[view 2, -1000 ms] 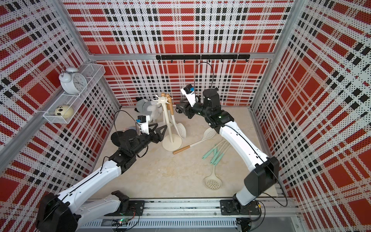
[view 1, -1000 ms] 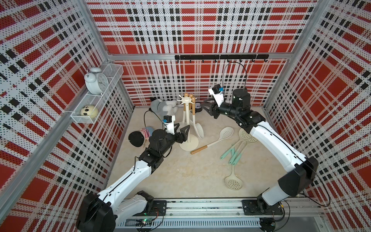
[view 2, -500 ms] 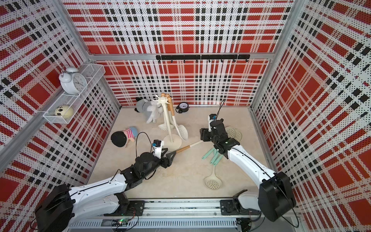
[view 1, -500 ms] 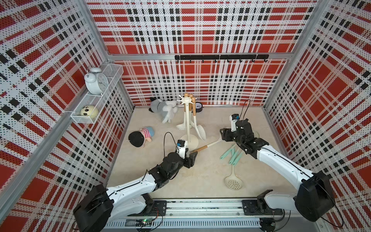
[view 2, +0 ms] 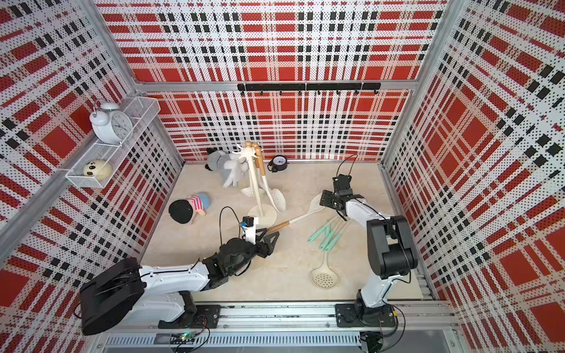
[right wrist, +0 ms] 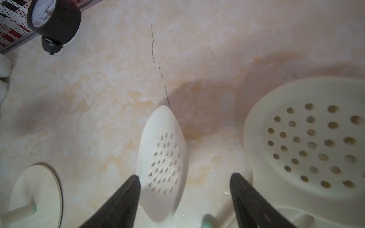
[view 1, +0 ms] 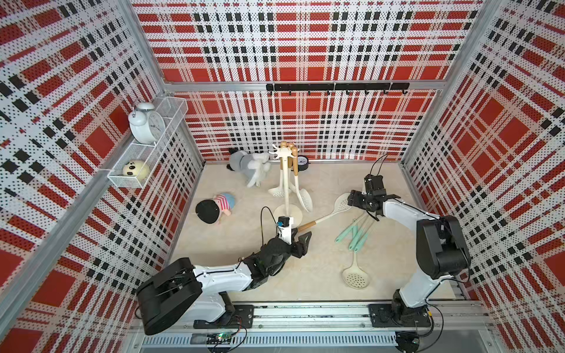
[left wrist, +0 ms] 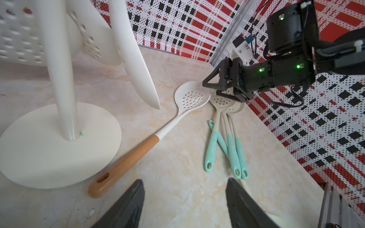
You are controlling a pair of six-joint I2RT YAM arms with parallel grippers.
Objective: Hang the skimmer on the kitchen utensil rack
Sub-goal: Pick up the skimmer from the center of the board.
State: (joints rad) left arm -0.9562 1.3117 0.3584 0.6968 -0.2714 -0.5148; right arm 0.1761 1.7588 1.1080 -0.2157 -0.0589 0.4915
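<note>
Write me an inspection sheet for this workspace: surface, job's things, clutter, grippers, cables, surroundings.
Surface: beige marbled tabletop, no spills seen.
Job's things: skimmer lies flat, wooden handle end by the kitchen utensil rack's base; rack upright, three utensils hanging.
Clutter: mint-handled skimmers piled, grey plush toy, doll, small black clock.
Grippers: left gripper open, empty, near the skimmer's handle; right gripper open astride its head, contact unclear.
Cables: black loop at each wrist, no snag seen.
Surroundings: plaid perforated walls, black hook rail, wire shelf holding a white alarm clock.
</note>
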